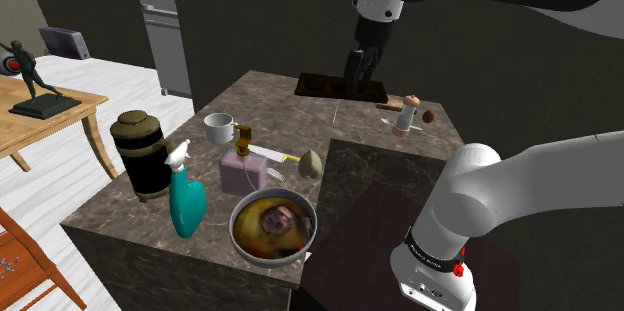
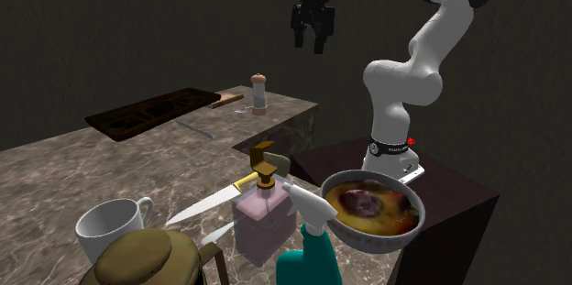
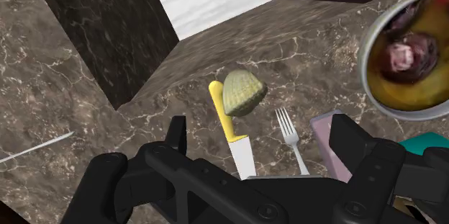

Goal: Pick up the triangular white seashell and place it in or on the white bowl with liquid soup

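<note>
The seashell (image 1: 311, 164) (image 3: 241, 91) is pale beige-green, ribbed and fan-shaped. It lies on the marble counter near the edge, touching the yellow handle of a knife (image 3: 229, 124). The pale grey bowl (image 1: 273, 225) (image 2: 371, 210) (image 3: 409, 57) holds yellow-brown soup and sits at the counter's corner, a short way from the shell. My black gripper (image 1: 361, 65) (image 2: 311, 38) (image 3: 259, 125) hangs open high above the counter, with nothing between its fingers. In the wrist view the shell lies ahead of the fingers, between them.
A fork (image 3: 291, 137), a pink soap dispenser (image 1: 245, 166), a teal spray bottle (image 1: 185, 197), a white mug (image 1: 219, 126) and a dark jar (image 1: 140, 151) crowd the counter near the bowl. A pepper mill (image 1: 405, 114) and a dark tray (image 1: 338, 86) stand at the far end.
</note>
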`<state>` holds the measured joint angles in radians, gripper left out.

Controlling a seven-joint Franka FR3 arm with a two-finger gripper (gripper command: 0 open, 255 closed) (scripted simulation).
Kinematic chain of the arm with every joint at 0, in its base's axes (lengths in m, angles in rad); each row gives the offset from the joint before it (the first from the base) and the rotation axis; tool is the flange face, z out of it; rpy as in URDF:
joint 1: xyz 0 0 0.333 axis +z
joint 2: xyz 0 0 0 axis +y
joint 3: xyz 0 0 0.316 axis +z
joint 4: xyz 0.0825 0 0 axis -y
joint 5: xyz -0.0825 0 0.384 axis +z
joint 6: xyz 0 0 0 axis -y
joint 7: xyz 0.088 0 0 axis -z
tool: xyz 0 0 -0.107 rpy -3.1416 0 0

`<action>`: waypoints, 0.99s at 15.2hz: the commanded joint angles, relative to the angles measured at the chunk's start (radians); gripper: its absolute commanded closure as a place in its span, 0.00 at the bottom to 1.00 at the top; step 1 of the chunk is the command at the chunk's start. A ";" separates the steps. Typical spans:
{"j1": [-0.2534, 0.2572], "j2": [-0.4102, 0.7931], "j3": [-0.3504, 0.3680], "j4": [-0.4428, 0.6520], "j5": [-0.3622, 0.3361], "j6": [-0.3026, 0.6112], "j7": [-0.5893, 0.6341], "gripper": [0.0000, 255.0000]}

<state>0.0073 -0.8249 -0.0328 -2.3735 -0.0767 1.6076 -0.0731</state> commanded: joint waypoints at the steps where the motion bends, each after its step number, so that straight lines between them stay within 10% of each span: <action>1: 0.000 0.000 0.000 0.000 0.000 0.000 0.000 0.00; 15: -0.042 0.219 -0.031 -0.317 0.109 0.568 0.182 0.00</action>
<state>-0.0339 -0.6333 -0.0617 -2.6736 0.0221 2.1260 0.0975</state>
